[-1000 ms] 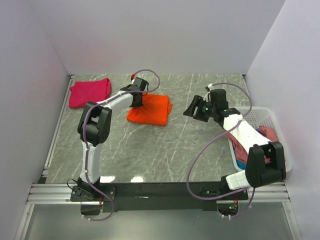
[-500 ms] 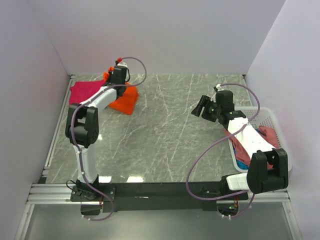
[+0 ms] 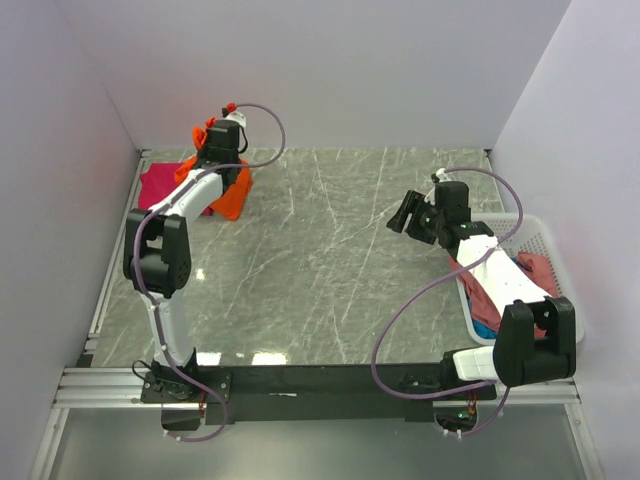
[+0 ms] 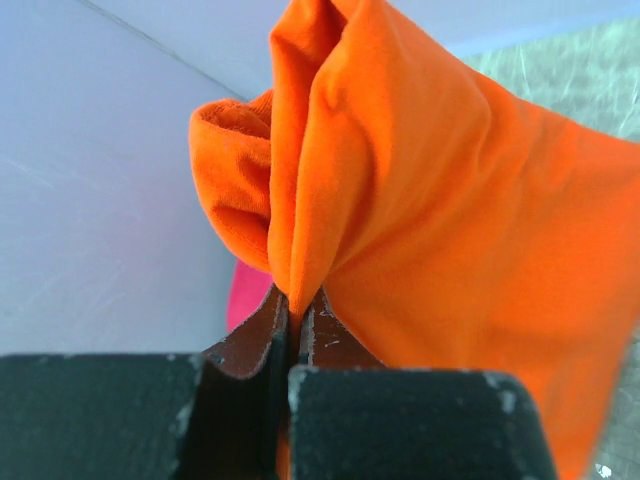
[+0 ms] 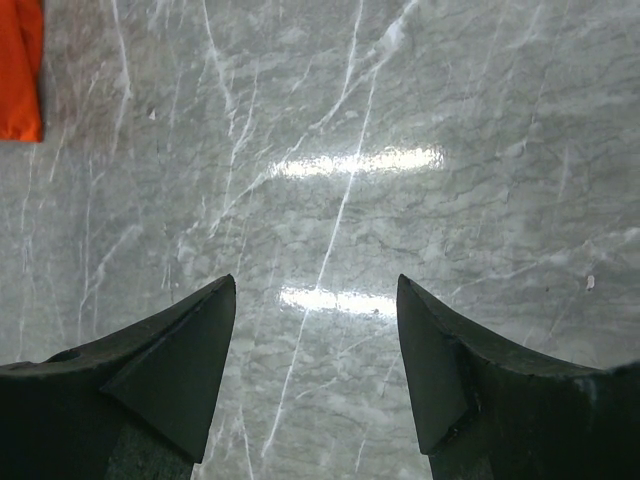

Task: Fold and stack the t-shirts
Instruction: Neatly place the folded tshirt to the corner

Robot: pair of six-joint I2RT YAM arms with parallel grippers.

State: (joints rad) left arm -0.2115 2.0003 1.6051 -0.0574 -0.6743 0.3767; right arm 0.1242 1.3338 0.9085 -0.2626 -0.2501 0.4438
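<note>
My left gripper (image 3: 212,135) is shut on a fold of the bright orange t-shirt (image 3: 232,192) and holds it lifted at the far left, hanging over the edge of the magenta-pink t-shirt (image 3: 162,181) that lies folded on the table. In the left wrist view the orange cloth (image 4: 430,200) is pinched between the pads, with a strip of magenta-pink (image 4: 243,295) behind. My right gripper (image 3: 403,215) is open and empty above the bare table at the right. The orange shirt's edge shows in the right wrist view (image 5: 20,70). A dusty rose shirt (image 3: 478,290) and a blue one (image 3: 482,328) lie in the basket.
The white plastic lattice basket (image 3: 540,240) stands at the right edge of the grey marble table (image 3: 320,270). White walls close off the back and both sides. A black rail runs along the near edge by the arm bases.
My left gripper has carried the orange t-shirt from the table's middle back and left, over to the magenta-pink shirt. My right gripper has drawn back slightly to the right.
</note>
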